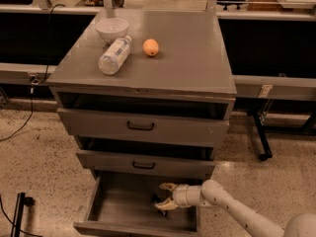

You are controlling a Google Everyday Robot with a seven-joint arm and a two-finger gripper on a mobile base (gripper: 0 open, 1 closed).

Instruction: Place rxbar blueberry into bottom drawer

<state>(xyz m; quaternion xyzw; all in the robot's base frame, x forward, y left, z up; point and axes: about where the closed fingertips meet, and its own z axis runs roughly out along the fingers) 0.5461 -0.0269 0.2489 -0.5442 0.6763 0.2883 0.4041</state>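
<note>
In the near, low part of the camera view, the bottom drawer (pixel 123 209) is pulled out toward the viewer: a wide, deep tray of plain grey metal with a flat, smooth floor. The gripper (pixel 167 196) reaches into its right half from the right, on a rounded, pale arm (pixel 232 209) that comes in from the near right corner. Its jaws are spread, two cream-coloured fingers (pixel 168 186) tapering to points. The snack bar (pixel 157 199) shows as a small, flat, dark shape low in the drawer beneath the nearer finger; I cannot tell whether either tip touches it.

Above, the two upper drawers (pixel 143 127) of the grey metal bench (pixel 187 58) stand slightly out, each with a thin dark handle. On the matte bench top, at the far left, sits a round white bowl (pixel 112 28). Just beside it a clear plastic bottle (pixel 115 56) lies on its side, and a small orange (pixel 151 47) rests to the right of the bottle. The ground (pixel 39 157) around is speckled and stone-like.
</note>
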